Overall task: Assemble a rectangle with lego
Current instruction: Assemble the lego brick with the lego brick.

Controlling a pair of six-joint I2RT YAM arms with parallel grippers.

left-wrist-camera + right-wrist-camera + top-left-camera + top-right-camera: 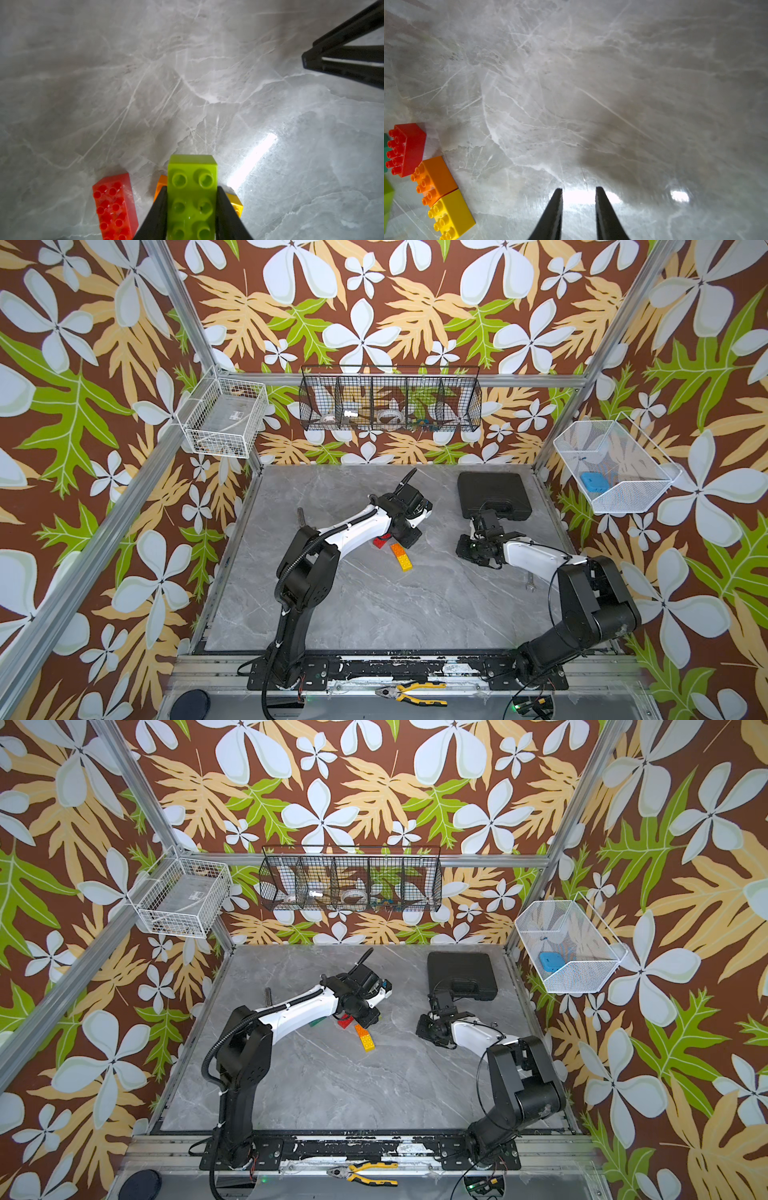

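Note:
In the left wrist view my left gripper is shut on a lime green brick, studs facing the camera, held just above the table. Below it lie the orange brick and the yellow brick, joined end to end. A red brick lies beside them. The right wrist view shows red, orange and yellow bricks, plus a sliver of dark green brick. My right gripper hovers low over bare table to their right, jaws slightly apart and empty. No assembled rectangle shows.
A black plastic case lies at the back right of the marble table, just behind the right arm. Wire baskets hang on the walls; one holds a blue block. Pliers lie on the front rail.

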